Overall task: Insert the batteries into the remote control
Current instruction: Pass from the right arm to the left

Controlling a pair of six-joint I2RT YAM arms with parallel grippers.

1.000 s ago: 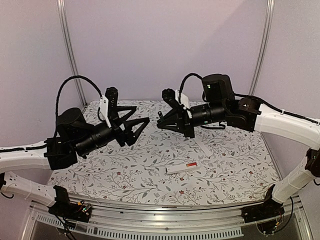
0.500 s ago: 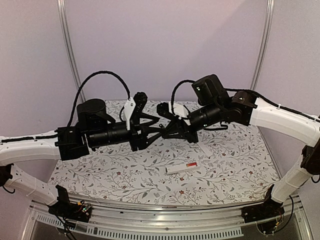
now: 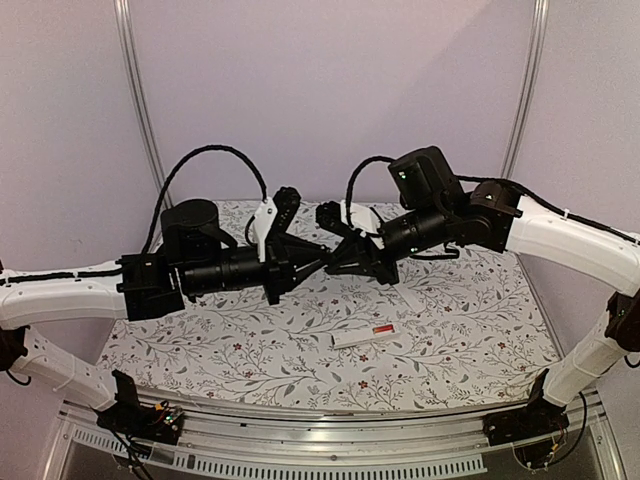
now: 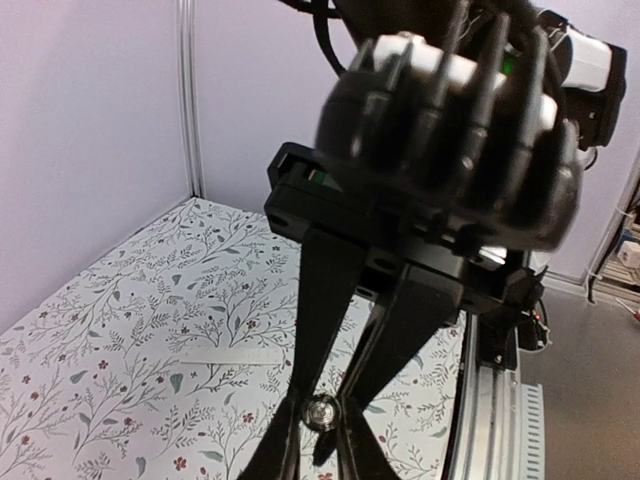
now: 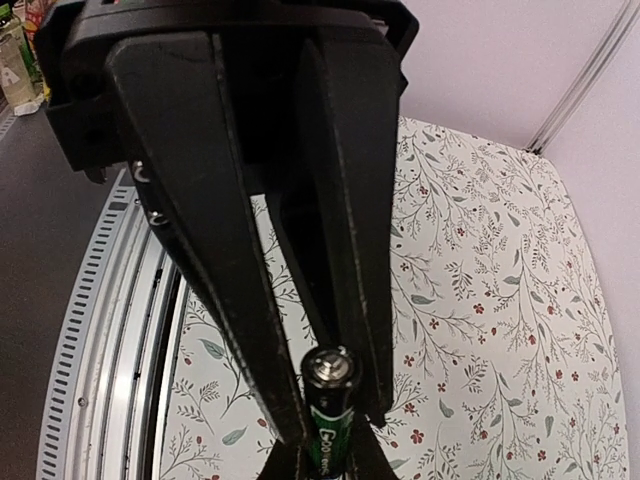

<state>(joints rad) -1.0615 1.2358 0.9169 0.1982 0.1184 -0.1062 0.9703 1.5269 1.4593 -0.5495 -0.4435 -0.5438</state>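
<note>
Black battery [image 5: 330,400]: held lengthwise, midair.
Left claw [image 3: 322,262]: closing on one end.
Right claw [image 3: 340,264]: clamped on other end, facing.

**A:** what's the big black thing up top?

**B:** left gripper [image 5: 330,412], pointing straight at the lens. Its two fingers [image 5: 235,270] run down in a V and are closing on a battery [image 5: 330,385] near the bottom edge.

**A:** which battery?

**B:** black, green print, metal end facing us. Flowery table [image 5: 480,300] behind it, slotted metal rail [image 5: 110,350] on the left.
</note>
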